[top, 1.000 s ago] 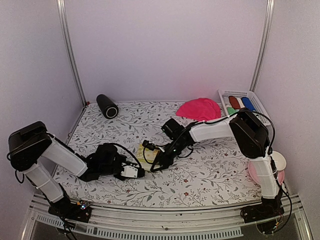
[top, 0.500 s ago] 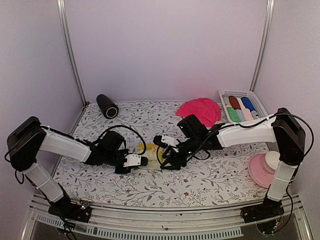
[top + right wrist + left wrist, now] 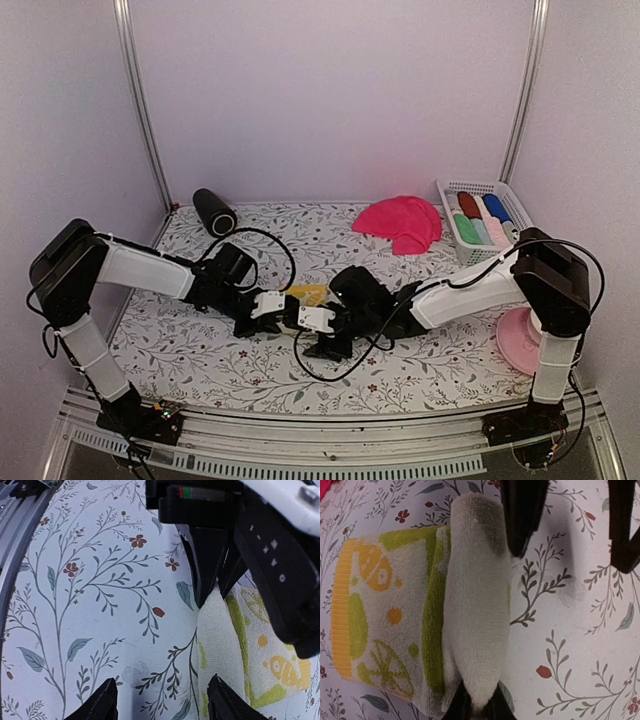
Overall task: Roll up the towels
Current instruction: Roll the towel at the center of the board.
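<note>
White-walled booth, metal uprights in the back corners; tabletop (image 3: 430, 350) covered in a leaf-and-flower print. Both arms reach in to the middle of it and meet over one yellow-and-green patterned towel (image 3: 385, 620). The towel lies flat on the print with its orange-yellow hem on the far side from the roll; the other side is turned up into a fat off-white roll (image 3: 475, 595) that sits on top of the flat part. Left end effector (image 3: 476, 707) is at one end of that roll, fingers drawn nearly together and pinching the roll's tip. Right end effector (image 3: 165, 700) faces it from the opposite end, fingers spread wide and holding nothing. In the left wrist view one of its fingers (image 3: 522, 515) touches the roll's end, while the other stands over bare tabletop beside the towel. From the overhead camera the towel is mostly covered by the two heads, only a yellow corner showing just behind them. Well apart, at the back: a loose hot pink towel (image 3: 400, 220), a white basket (image 3: 475, 184) in the right rear corner with rolled towels (image 3: 465, 228) in red, blue, green and pale lying side by side, and a black cylinder (image 3: 214, 212) at the left rear. A pink plate (image 3: 515, 345) sits near the right arm's base.
</note>
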Robot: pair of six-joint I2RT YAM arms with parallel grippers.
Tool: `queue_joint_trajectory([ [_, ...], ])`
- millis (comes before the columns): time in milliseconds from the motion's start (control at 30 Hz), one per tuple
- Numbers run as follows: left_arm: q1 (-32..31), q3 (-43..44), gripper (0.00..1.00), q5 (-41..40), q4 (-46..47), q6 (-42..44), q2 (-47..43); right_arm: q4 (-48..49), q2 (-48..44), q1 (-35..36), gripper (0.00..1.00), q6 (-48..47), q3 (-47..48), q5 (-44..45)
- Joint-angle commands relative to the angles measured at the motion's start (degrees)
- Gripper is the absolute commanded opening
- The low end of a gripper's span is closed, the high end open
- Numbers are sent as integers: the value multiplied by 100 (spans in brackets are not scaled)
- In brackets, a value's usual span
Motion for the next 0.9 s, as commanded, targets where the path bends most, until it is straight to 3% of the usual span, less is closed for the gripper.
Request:
queue_joint_trajectory([
  [0,78,55,7,14,-619,-54,331,265,298,70,61,-160,235,667],
  [867,105,454,9,157,-1083,98,755,695,613,178,60,-564,37,1792],
])
